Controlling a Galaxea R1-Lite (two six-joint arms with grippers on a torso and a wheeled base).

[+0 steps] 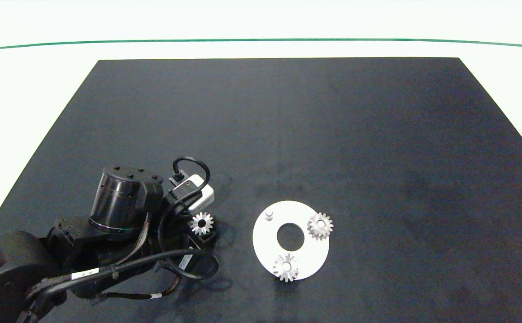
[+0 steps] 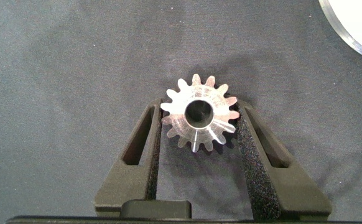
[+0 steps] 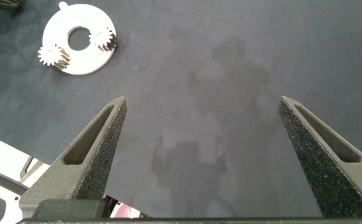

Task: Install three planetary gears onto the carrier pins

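Gripping the third gear (image 1: 202,223) between its two fingers, the left gripper (image 2: 199,134) sits low over the dark mat (image 1: 288,125), near the mat's near-left part and left of the white disc (image 1: 267,244). In the left wrist view both foam pads touch the gear's teeth on opposite sides, with the gear's dark hole facing the camera. A strip of bare mat lies between this gear and the disc.

Two gears already sit on the disc: one (image 1: 319,225) at its right rim, teeth overhanging the edge, and one (image 1: 285,267) at its near rim. One pin (image 1: 269,214) stands bare at the disc's far-left side.

Beyond the disc, the mat is open to its far and right edges.

The right gripper (image 3: 199,149) is outside the head view; its wrist view shows its fingers spread wide with nothing between them, well away from the disc.
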